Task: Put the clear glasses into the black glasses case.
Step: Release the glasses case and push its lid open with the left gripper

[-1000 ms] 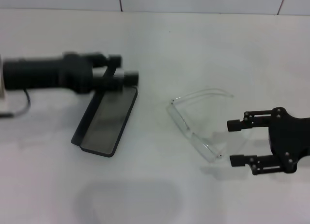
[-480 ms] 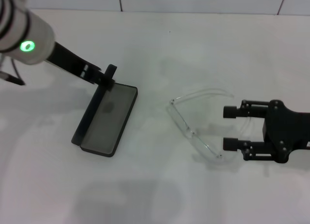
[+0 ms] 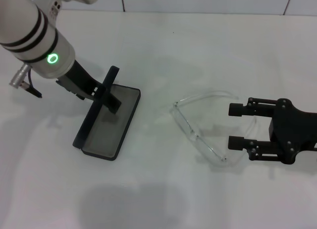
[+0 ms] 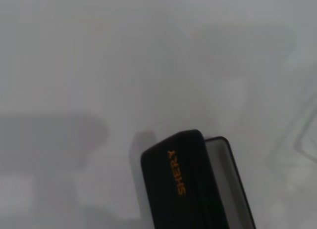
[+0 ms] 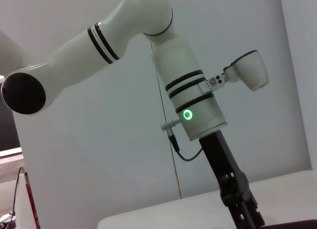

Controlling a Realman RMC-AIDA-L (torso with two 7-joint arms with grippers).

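White table [image 3: 163,46] with the black glasses case [image 3: 110,124] lying open at about 9 o'clock from the table centre. The grey-lined tray lies flat and the lid [image 3: 97,106] stands up on edge along the tray's 9 o'clock side. In the left wrist view the lid [image 4: 183,184] shows orange lettering reading SHERY, with a strip of the grey tray just beside it.

Left gripper [image 3: 108,96] comes down from 10 o'clock, its white arm [image 3: 34,41] showing a lit green ring. The black fingers [image 3: 113,103] sit right at the upright lid, one part over the tray side and one part behind the lid. Whether they pinch the lid cannot be told. The right wrist view shows this same left arm [image 5: 190,110] from the side, fingers pointing down; the gripper is cut off at the picture's edge.

The clear glasses [image 3: 200,131] lie on the table at about 3 o'clock from the case, well apart from it, outside the case. One arm runs toward 2 o'clock and the lens front runs toward 5 o'clock.

Right gripper [image 3: 238,125] is at 3 o'clock, its two black fingers [image 3: 242,109] set apart and pointing toward 9 o'clock. The fingertips are by the glasses' open side; contact cannot be told. Nothing is held between them.
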